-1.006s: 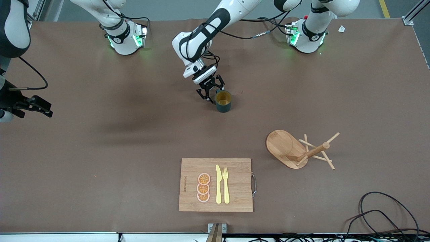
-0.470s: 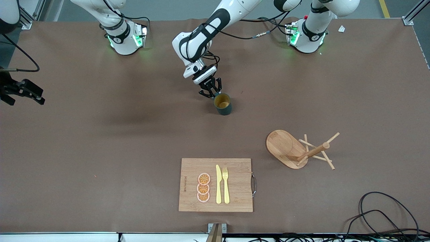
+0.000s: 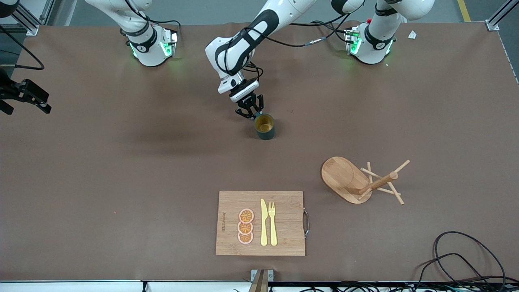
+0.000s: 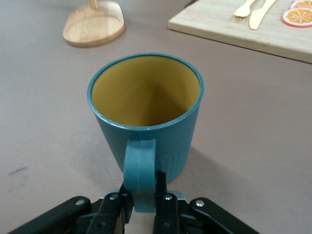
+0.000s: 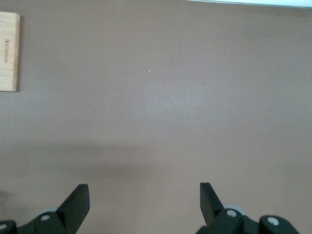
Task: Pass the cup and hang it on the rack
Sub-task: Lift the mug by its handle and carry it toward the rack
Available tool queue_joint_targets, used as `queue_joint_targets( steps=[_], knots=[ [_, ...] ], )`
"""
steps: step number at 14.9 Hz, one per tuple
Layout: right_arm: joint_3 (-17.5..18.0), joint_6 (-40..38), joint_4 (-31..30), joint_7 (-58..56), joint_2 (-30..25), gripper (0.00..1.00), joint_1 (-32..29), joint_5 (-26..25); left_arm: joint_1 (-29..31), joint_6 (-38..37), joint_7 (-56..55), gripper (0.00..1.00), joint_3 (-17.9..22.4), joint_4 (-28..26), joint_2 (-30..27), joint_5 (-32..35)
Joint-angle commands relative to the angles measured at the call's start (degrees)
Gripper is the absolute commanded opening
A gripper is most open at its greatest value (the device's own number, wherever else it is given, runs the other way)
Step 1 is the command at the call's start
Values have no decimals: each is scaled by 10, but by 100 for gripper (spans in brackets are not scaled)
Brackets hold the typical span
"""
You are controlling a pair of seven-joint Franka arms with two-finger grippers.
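The cup (image 3: 264,126), dark teal with a mustard-yellow inside, stands upright mid-table between the two arms' bases. My left gripper (image 3: 250,110) is shut on its loop handle. In the left wrist view the handle (image 4: 140,165) sits pinched between both fingers of the left gripper (image 4: 141,192), with the cup's mouth (image 4: 146,92) facing up. The rack (image 3: 357,180), a wooden mug tree on an oval base, stands nearer the front camera toward the left arm's end; its base (image 4: 93,30) shows past the cup. My right gripper (image 3: 36,101) waits open over the table's edge at the right arm's end, nothing between the fingers (image 5: 144,195).
A bamboo cutting board (image 3: 260,223) with a yellow knife, a yellow fork and orange slices lies near the front edge; its corner (image 5: 9,51) shows in the right wrist view. Black cables (image 3: 466,259) coil at the front corner by the left arm's end.
My left gripper closed on the cup's handle, and the cup shifted slightly toward the right arm's end. My right gripper drew back toward its end of the table.
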Motion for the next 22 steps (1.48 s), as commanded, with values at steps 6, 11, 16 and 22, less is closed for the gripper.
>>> queue_joint_targets(
  steps=[6,11,16,22],
  knots=[
    [-3,-34,16,-37,-4,100,14,-3,163,61,239,1,-5,-11,-215,-347],
    [2,-37,22,-42,-4,100,16,-6,268,87,354,1,-4,-12,-271,-579],
    [-12,-44,23,-42,-5,100,43,-8,390,71,486,0,-5,-17,-286,-771],
    [-59,-46,23,-42,-5,100,93,-17,549,-42,682,0,-4,-21,-273,-948]
  ],
)
